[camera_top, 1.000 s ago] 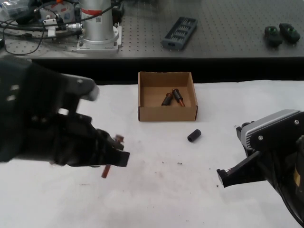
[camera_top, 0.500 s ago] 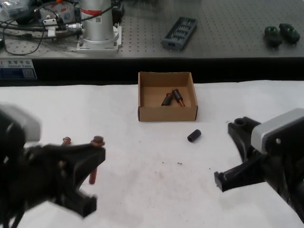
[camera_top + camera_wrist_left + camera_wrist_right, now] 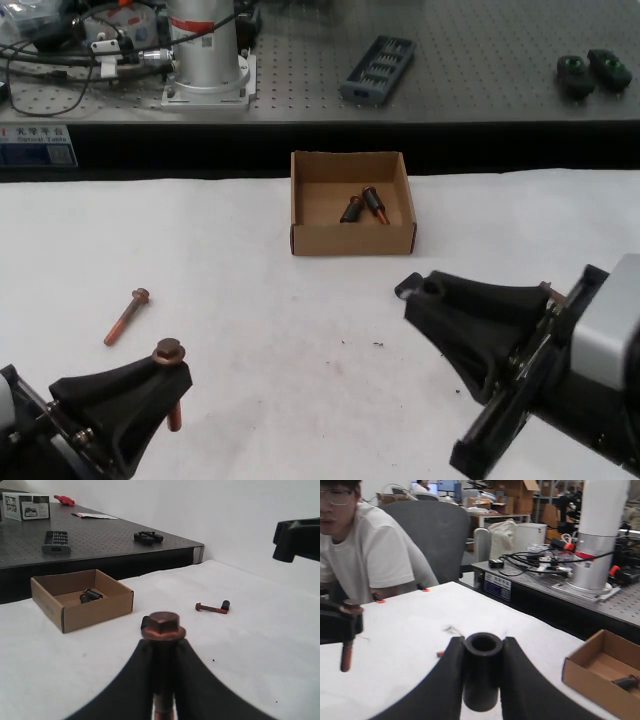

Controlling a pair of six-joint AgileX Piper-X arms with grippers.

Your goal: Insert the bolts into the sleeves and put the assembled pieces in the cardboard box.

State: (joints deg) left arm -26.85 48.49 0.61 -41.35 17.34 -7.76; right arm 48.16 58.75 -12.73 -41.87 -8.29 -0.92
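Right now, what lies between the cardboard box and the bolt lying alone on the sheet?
Nothing. In the high view, the stretch of white sheet between the bolt and the box is bare.

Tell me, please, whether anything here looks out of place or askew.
Nothing stands out: two spare bolts lie loose on the white cloth, outside the cardboard box, apparently awaiting assembly.

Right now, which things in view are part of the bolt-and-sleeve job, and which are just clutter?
Job: bolt in left gripper; sleeve in right gripper; loose bolts on the white cover; cardboard box; assembled pieces inside it.

Clutter, on the bench behind: black rack; two black parts; metal column; cables.
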